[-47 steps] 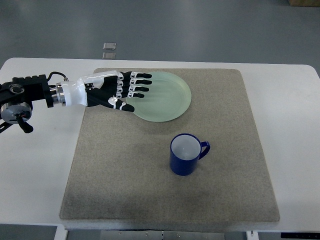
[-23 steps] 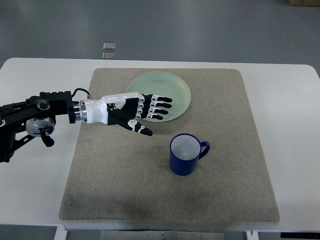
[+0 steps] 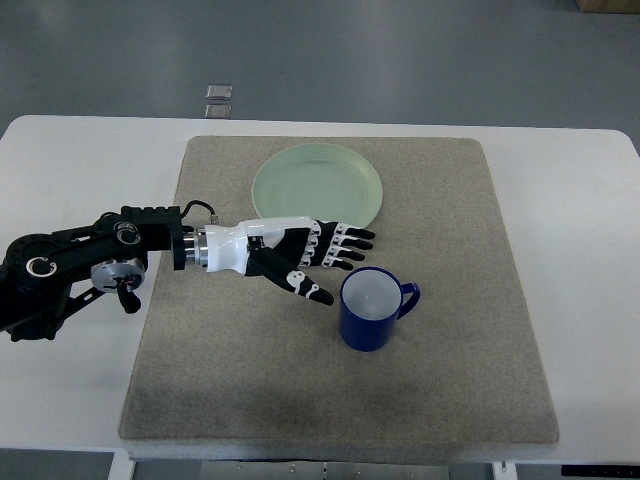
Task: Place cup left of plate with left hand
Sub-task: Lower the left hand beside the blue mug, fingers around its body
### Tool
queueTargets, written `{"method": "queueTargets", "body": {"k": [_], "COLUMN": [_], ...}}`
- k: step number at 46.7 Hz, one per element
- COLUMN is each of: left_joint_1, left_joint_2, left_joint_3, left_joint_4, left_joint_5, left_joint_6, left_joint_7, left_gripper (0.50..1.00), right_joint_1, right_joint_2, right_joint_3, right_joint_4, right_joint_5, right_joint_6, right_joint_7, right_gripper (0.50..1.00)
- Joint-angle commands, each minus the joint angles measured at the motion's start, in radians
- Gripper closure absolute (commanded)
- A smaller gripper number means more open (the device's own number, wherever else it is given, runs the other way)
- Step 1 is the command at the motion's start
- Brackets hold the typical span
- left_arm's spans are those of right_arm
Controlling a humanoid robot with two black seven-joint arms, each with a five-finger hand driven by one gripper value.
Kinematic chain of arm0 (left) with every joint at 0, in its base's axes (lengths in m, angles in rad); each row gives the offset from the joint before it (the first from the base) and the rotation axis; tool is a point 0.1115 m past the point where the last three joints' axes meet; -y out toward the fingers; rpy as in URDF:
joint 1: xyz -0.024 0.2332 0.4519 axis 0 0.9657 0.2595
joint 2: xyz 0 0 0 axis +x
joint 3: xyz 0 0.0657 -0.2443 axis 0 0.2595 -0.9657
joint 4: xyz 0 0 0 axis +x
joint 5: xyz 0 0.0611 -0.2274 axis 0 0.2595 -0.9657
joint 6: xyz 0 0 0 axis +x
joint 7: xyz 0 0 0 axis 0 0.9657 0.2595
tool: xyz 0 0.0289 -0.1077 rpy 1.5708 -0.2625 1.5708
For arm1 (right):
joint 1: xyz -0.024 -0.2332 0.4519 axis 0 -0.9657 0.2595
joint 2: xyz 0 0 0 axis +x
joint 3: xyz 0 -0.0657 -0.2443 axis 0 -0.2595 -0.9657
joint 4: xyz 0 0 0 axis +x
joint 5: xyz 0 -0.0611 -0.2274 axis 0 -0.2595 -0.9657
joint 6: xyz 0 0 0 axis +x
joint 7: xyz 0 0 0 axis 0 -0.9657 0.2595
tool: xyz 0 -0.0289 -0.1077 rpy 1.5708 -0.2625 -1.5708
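A dark blue cup (image 3: pixel 373 308) with a white inside stands upright on the mat, its handle pointing right. The pale green plate (image 3: pixel 317 192) lies behind it, near the mat's far edge. My left hand (image 3: pixel 330 265) reaches in from the left, fingers spread and empty. Its fingertips (image 3: pixel 362 247) sit just left of and above the cup's rim, close to it but apart from it. The thumb points toward the cup's left side. The right arm does not show.
A grey-brown mat (image 3: pixel 430 380) covers most of the white table (image 3: pixel 70 160). Two small clear tiles (image 3: pixel 218 100) lie on the floor beyond the table's far edge.
My left hand has swung from over the plate's left rim toward me and to the right, ending beside the cup. The cup and plate have stayed put.
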Motion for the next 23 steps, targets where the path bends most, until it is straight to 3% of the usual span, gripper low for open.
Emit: {"method": "queueTargets", "body": {"k": [1, 16, 23], "left_joint_1": [0.003, 0.013, 0.033], "left_joint_2": [-0.021, -0.034, -0.05], "left_joint_3": [-0.006, -0.006, -0.005], "left_joint_4": [0.015, 0.026, 0.026], "left_joint_5": [0.01, 0.013, 0.014], "left_joint_6": [0.0, 0.0, 0.002], "left_joint_7": [-0.002, -0.095, -0.095], "left_gripper": [0.506, 0.51, 0.51], "right_joint_1": [0.001, -0.001, -0.001], "right_joint_2": [0.0, 0.0, 0.0], "right_joint_3": [0.0, 0.0, 0.0], "right_joint_4": [0.0, 0.0, 0.0], "right_joint_5": [0.0, 0.0, 0.0], "right_joint_6": [0.0, 0.0, 0.0], "right_joint_7": [-0.001, 0.001, -0.001], "right_gripper": [0.568, 0.568, 0.568]}}
